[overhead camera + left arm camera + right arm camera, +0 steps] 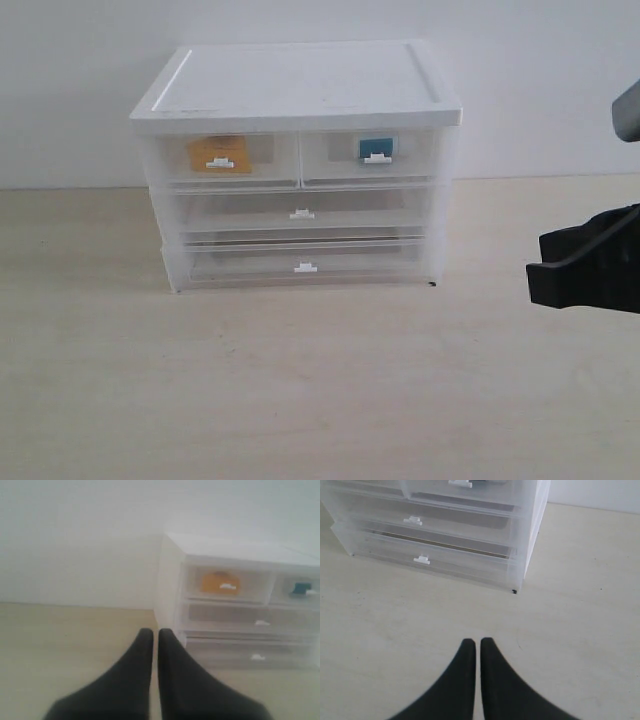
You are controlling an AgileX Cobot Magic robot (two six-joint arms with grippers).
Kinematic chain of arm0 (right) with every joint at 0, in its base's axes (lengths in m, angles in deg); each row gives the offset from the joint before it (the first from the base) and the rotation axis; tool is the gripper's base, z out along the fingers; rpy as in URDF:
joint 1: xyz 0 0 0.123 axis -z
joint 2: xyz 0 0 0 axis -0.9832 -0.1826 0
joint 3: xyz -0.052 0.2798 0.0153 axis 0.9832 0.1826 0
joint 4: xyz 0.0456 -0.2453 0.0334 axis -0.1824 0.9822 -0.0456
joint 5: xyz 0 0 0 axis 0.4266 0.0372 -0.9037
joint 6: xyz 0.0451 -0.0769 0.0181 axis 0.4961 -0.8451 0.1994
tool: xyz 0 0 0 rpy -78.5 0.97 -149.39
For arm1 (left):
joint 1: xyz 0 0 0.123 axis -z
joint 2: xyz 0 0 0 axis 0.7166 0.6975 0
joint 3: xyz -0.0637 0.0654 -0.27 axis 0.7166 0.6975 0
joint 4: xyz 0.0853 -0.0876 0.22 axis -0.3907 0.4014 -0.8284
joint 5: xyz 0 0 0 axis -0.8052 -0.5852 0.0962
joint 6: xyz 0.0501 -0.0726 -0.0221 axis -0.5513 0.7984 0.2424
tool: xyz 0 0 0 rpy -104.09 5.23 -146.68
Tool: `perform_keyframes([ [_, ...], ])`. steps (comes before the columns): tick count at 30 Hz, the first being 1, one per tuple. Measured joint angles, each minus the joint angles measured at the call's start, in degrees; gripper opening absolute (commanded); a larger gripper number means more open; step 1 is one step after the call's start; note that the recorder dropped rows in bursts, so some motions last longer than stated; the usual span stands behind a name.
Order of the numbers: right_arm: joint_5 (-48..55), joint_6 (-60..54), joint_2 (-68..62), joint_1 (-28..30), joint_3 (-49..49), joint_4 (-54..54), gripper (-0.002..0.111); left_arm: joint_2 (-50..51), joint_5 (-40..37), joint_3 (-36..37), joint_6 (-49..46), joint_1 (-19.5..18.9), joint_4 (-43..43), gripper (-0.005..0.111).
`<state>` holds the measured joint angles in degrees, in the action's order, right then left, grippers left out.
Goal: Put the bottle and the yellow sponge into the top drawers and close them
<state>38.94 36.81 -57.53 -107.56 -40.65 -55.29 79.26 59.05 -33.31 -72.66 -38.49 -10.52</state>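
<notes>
Closest in, only the right arm is idle; the left is moving. The right gripper (477,641) has its fingers pinched together with nothing between them and hangs over bare table (300,400), well apart from the cabinet's front corner. Same deal for the left gripper (155,630): clenched and empty, off to the cabinet's side.

Next back is the plastic drawer cabinet (300,80). The bottom full-width drawer (250,262) and the middle drawer (240,208) both look pushed in. Up top, the yellow sponge (205,150) sits inside the left-hand top drawer (270,155), and the bottle (378,145) is in the right-hand top drawer (330,155). I only see a teal patch through the frosted front, so I can't tell if it's standing or lying.

Honestly this looks basically done to me. What could bite:
- The fronts look flush, but from head-on I can't rule out a drawer sitting slightly proud.
- That cabinet looks light. If an arm goes in for one more nudge, it could shove the whole thing back instead of seating a drawer.
- A loose bottle might roll and rattle if it gets bumped.
</notes>
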Motion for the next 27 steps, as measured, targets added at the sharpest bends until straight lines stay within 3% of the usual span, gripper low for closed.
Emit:
perform_keyframes([
  [6,0.00,0.00,0.00,0.00,0.00,0.00,0.000,0.00,0.54,4.86,-3.10,0.00,-1.75,0.004],
  [20,0.00,0.00,0.00,0.00,0.00,0.00,0.000,0.00,-8.09,4.98,-3.23,-0.13,-1.87,0.004],
  [27,0.00,0.00,0.00,0.00,0.00,0.00,0.000,0.00,-8.33,4.98,-3.23,-6.25,-1.28,0.004],
])
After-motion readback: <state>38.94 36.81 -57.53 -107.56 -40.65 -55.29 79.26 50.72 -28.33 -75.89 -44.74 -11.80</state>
